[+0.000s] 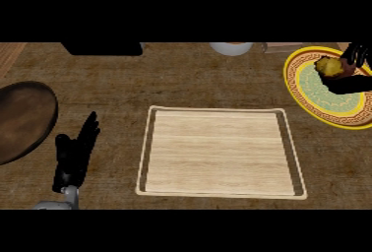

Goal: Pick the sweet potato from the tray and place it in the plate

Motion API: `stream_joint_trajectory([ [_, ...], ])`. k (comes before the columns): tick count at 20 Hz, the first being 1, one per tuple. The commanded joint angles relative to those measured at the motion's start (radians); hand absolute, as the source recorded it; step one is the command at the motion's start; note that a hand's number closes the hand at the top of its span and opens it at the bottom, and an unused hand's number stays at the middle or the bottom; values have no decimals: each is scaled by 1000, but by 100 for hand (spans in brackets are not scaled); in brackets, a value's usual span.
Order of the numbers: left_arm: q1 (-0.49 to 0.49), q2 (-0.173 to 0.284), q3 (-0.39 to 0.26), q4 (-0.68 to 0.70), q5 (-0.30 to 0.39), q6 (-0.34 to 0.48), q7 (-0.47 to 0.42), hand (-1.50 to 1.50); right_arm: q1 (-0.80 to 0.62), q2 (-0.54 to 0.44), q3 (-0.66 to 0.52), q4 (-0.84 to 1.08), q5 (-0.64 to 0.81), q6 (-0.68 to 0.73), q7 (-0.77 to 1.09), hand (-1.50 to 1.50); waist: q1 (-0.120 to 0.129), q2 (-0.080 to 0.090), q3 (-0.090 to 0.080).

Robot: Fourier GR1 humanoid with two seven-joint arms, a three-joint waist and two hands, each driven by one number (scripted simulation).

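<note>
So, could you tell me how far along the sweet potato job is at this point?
Done: the wooden tray holds nothing, so the pick is finished. In hand: the right hand is curled round the sweet potato over the yellow-rimmed plate. Left: set it down on the plate, release it and draw the hand away. The left hand rests open at the lower left.

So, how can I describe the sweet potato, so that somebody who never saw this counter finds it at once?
Start from the wooden tray in the middle of the counter, then look to the far right corner, where a plate with a yellow rim lies. Above the plate, the right hand has its fingers curled round the sweet potato: a small yellow-brown lump, the only food in view.
</note>
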Motion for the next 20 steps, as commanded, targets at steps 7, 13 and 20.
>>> stream_joint_trajectory([
  [7, -28, -26, 11, 37, -14, -19, -13, 0, -188, -68, -53, 548, 88, -154, -192, 150, 22, 8, 1],
  [13, -76, -12, 13, 6, -15, -35, 47, 0, -280, -120, -32, 777, 133, -73, -228, 150, 38, 16, 2],
  [20, -81, -47, -10, 30, -46, -13, 9, 0, -290, -133, 10, 949, 186, 37, -256, 150, 54, 24, 3],
])
